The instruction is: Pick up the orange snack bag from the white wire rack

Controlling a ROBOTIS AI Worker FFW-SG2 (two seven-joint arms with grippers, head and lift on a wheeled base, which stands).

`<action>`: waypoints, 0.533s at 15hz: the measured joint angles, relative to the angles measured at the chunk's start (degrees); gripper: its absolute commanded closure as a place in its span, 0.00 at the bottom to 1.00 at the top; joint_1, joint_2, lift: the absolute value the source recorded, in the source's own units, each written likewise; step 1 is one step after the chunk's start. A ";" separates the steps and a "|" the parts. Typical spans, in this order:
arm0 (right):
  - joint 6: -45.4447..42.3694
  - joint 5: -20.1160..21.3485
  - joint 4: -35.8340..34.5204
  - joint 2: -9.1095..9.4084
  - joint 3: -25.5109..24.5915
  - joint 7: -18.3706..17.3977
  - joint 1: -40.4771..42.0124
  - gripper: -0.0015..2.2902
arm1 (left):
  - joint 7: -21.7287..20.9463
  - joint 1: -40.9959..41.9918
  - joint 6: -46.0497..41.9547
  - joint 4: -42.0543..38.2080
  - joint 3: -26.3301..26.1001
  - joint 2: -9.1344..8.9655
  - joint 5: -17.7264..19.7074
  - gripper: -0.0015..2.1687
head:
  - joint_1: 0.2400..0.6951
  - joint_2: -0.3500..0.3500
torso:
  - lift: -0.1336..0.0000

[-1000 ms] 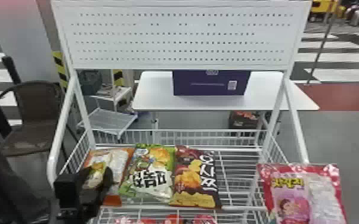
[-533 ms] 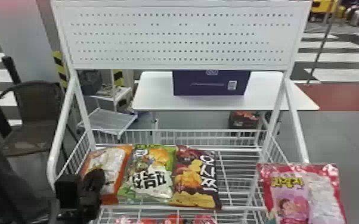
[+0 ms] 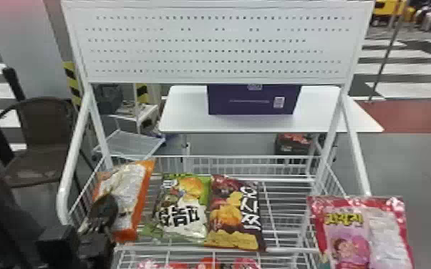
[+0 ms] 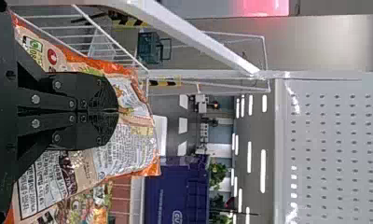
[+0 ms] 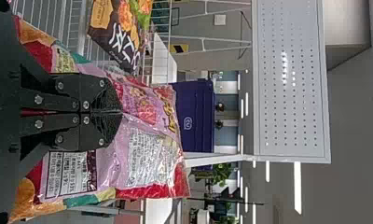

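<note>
One orange snack bag (image 3: 137, 200) is in the left pincer (image 3: 106, 209), whose two fingers are closed together on it. The bag stands tilted at the rack's left end, slanting up and away beyond the pincer; whether its lower end touches the wires I cannot tell.

To the right of that pincer, two more bags lie flat in the one white wire rack (image 3: 254, 157): first one green snack bag (image 3: 186, 204), just apart from the orange one, then one dark brown snack bag (image 3: 234, 214), its side touching the green bag. Nearer the robot, below the level of these two, the tops of several red packets (image 3: 206, 264) show on a lower tier; I make out at least three, but cannot tell the full count.

Well apart to the left pincer's right, one pink and red snack bag (image 3: 350, 229) hangs at the rack's right end. The right pincer (image 5: 120, 112) has its two fingers closed on it.

Farther ahead of both pincers, one perforated white board (image 3: 214, 46) spans the rack's upper frame. Behind the rack is one white table (image 3: 189, 121) carrying one purple box (image 3: 236, 103). One brown chair (image 3: 43, 143) stands beyond the left pincer, off to its left.
</note>
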 measured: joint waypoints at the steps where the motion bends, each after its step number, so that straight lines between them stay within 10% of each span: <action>1: 0.00 0.00 0.04 0.02 0.03 0.00 -0.02 0.98 | 0.17 2.80 -1.85 -2.15 0.38 -0.06 -0.02 0.80 | 0.57 0.50 | 1.00; 8: 0.00 0.17 0.17 -0.01 0.55 0.05 -0.03 0.98 | 1.94 24.63 -12.38 -17.14 2.64 0.85 -1.65 0.80 | 0.57 0.50 | 1.00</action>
